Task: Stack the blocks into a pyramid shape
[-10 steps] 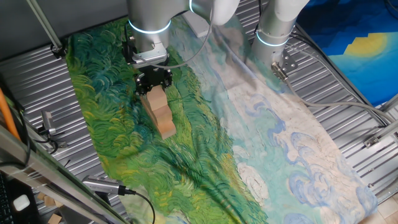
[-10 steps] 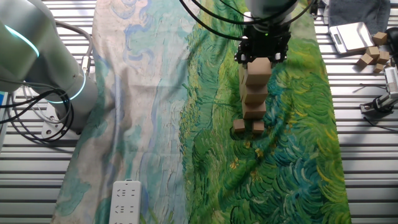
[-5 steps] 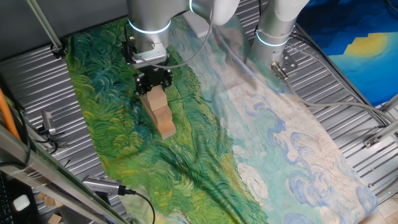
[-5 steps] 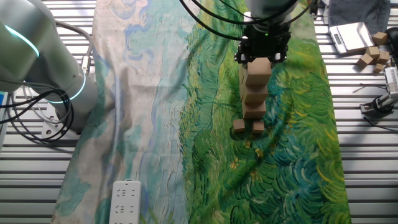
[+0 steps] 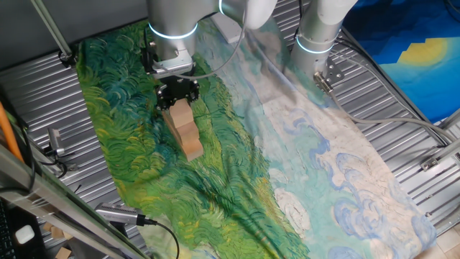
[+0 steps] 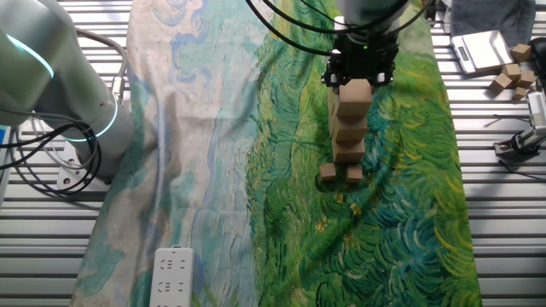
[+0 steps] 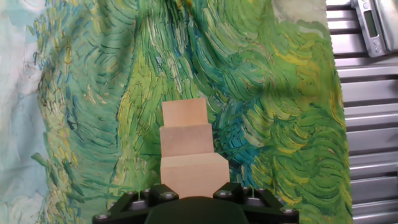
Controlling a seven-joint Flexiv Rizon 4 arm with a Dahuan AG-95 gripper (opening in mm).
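Observation:
The light-tan wooden blocks (image 5: 188, 137) form a stepped pile on the green painted cloth. In the other fixed view the pile (image 6: 348, 136) rises from two small-looking cubes (image 6: 341, 175) at its base. My gripper (image 6: 359, 75) stands over the pile, its black fingers on either side of the top block (image 6: 357, 92), and looks shut on it. In one fixed view the gripper (image 5: 178, 96) sits on the top block (image 5: 180, 114). In the hand view the top block (image 7: 194, 174) fills the gap between the fingers of the gripper (image 7: 194, 191), with lower blocks (image 7: 186, 127) stepping away beyond it.
A second grey robot arm (image 6: 51, 77) stands at the cloth's side, also seen in one fixed view (image 5: 316, 29). A white power strip (image 6: 171, 277) lies on the cloth. A scale (image 6: 482, 51) and spare wooden cubes (image 6: 510, 75) sit on the metal table.

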